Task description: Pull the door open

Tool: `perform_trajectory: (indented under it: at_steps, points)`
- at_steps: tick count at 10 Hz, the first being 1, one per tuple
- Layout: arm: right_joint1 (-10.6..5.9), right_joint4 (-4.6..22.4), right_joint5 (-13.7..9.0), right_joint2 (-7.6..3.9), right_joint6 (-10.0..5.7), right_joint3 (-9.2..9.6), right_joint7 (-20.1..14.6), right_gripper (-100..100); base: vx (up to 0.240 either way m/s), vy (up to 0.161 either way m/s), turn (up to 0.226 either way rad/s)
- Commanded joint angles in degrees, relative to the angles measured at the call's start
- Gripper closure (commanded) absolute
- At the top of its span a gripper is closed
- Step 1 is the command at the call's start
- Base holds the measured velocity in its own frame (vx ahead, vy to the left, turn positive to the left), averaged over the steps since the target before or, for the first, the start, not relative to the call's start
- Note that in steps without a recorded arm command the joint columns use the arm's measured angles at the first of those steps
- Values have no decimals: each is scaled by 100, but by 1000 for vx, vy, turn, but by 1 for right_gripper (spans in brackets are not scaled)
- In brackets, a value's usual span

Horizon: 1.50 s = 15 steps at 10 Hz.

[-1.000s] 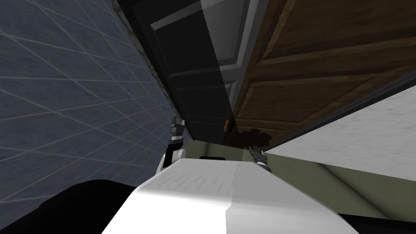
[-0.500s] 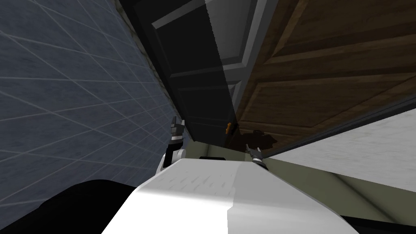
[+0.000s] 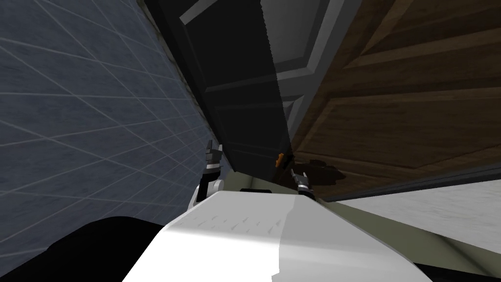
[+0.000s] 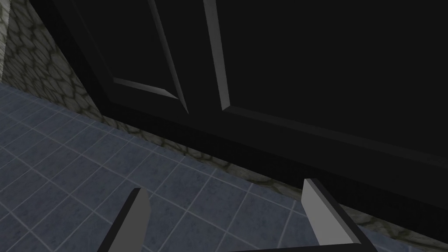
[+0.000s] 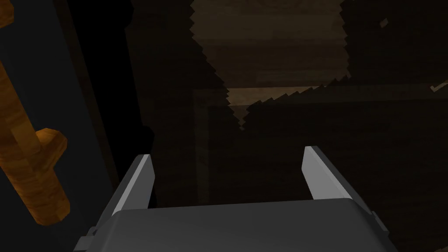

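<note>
The dark panelled door (image 3: 244, 88) is seen upper middle in the head view, its long axis slanting down toward centre. At its lower end the orange handle (image 3: 280, 160) is spotted, a long bar lying along the door's edge. Just beside it the right hand (image 3: 297, 177) is held spread, gripping nothing. The left hand (image 3: 214, 149), left of centre, is spread too.

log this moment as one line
right gripper open, beside orange handle, not gripping | left gripper open, low by dark door, above blue tiled floor
</note>
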Motion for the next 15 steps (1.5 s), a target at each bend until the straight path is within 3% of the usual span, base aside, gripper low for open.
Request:
perform_trajectory:
  at_steps: [1, 2, 5, 6, 11, 12, 15]
  points:
    - [-51, -174, 23, 67, 31, 47, 21, -100, 183, 43, 99]
    - [-131, -218, 43, 112, 32, 87, 22, -100, 196, 38, 121]
    - [-169, -136, 50, 117, -16, 98, -4, -100, 75, 1, 16]
    - [-169, -136, 50, 117, -16, 98, -4, 100, 0, 0, 0]
    - [-169, -136, 50, 117, -16, 98, -4, 100, -3, 5, 9]
    - [-58, -64, 26, 91, 0, 62, -1, 100, -114, 1, -24]
    - [4, -24, 7, 61, 1, 26, 2, 100, -136, 13, -33]
